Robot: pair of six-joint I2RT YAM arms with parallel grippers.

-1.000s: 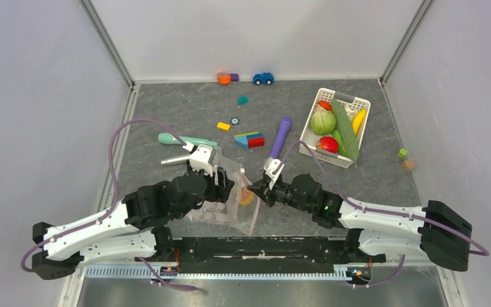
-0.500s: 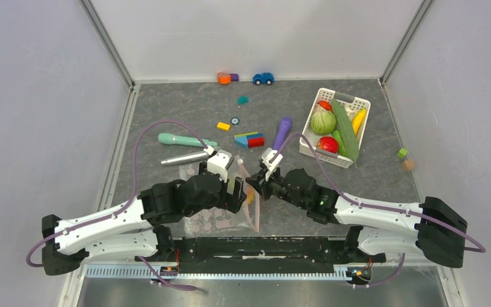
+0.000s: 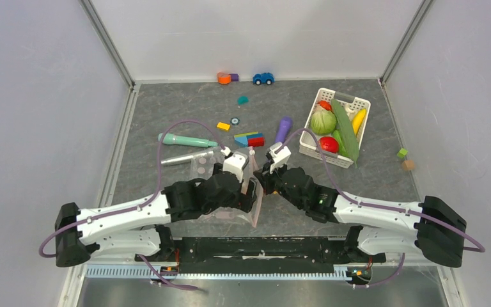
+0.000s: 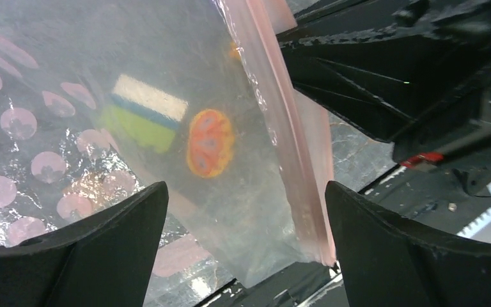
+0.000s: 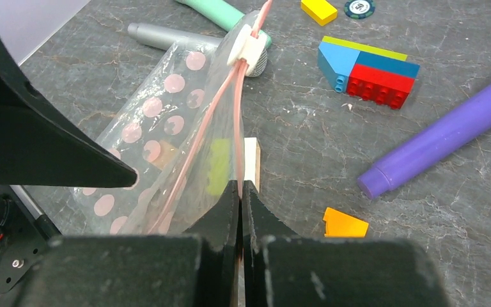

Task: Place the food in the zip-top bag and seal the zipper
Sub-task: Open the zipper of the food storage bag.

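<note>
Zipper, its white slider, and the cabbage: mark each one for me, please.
zipper [image 5: 238, 121], right wrist view, on the pink strip, midway along its length.
white slider [image 5: 248, 46], right wrist view, on the middle of the clip.
cabbage [image 3: 323, 121], top external view, on the middle of its round green top.

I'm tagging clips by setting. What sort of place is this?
Probably a robot lab test cell, not a kitchen: plain grey walls enclose a dark mat, the left arm and right arm sit on a rail at its near edge, and the white basket holds toy produce.
</note>
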